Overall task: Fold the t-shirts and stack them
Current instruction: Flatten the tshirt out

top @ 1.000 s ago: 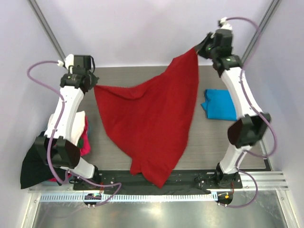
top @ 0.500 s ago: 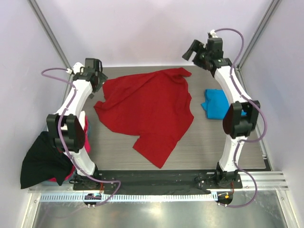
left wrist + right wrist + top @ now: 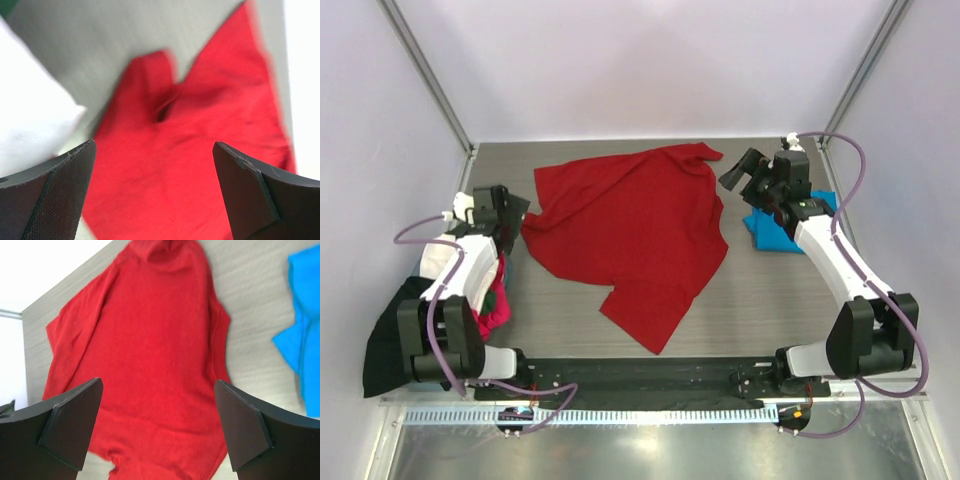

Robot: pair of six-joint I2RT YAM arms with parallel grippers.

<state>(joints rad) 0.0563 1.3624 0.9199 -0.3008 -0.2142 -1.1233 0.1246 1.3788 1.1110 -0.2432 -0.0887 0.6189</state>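
**Red shirt down, both grippers empty**

At the left edge, a heap of spare shirts (image 3: pixel 395 345) hangs off the table (image 3: pixel 770 300), out of the way. The left gripper (image 3: pixel 510 210) hovers spread and empty beside the red shirt (image 3: pixel 630 235). The shirt lies rumpled mid-table, presumably for flattening. The right gripper (image 3: pixel 740 172) gapes near its far corner. The bundled blue shirt (image 3: pixel 775 238) crowds that side.

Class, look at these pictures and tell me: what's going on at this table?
Two robot arms are working on t-shirts. The red t-shirt lies spread but rumpled in the middle of the table, not yet folded. The left gripper and right gripper are open on either side of it, holding nothing. A blue t-shirt lies at the right, partly under the right arm; more clothes are heaped at the left edge.
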